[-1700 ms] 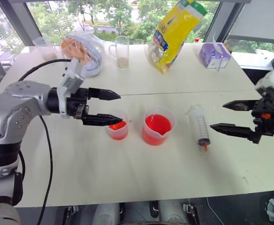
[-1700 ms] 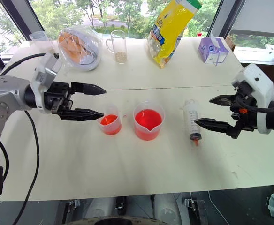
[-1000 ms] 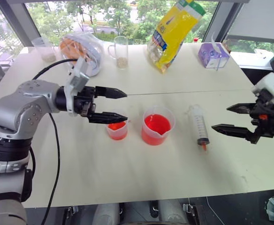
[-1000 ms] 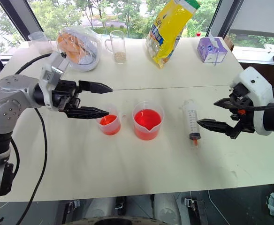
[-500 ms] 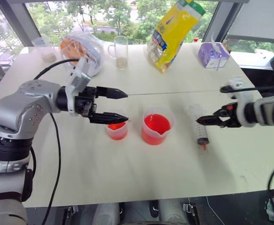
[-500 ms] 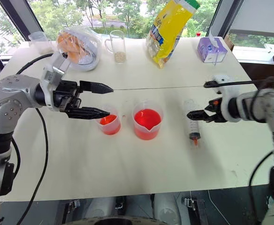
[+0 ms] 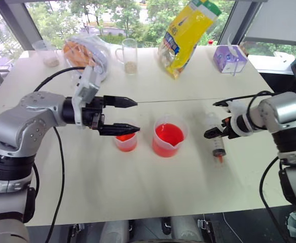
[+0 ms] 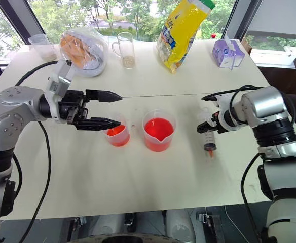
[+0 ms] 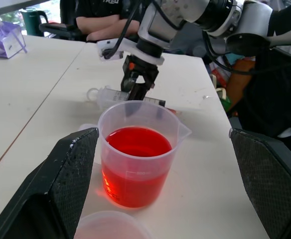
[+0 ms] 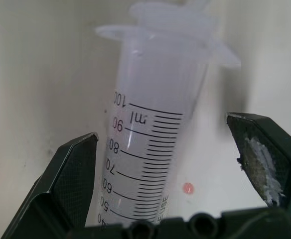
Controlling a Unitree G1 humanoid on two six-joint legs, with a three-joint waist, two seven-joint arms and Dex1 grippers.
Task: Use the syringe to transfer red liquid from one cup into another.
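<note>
Clear syringe (image 10: 150,149) | between open right claw (image 10: 170,164) fingers | red drop (image 10: 188,188) beside barrel

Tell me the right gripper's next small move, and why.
Probably close the right gripper on the syringe. Its barrel lies on the table between the open fingers, with a gap on each side, so nothing holds it yet.
</note>
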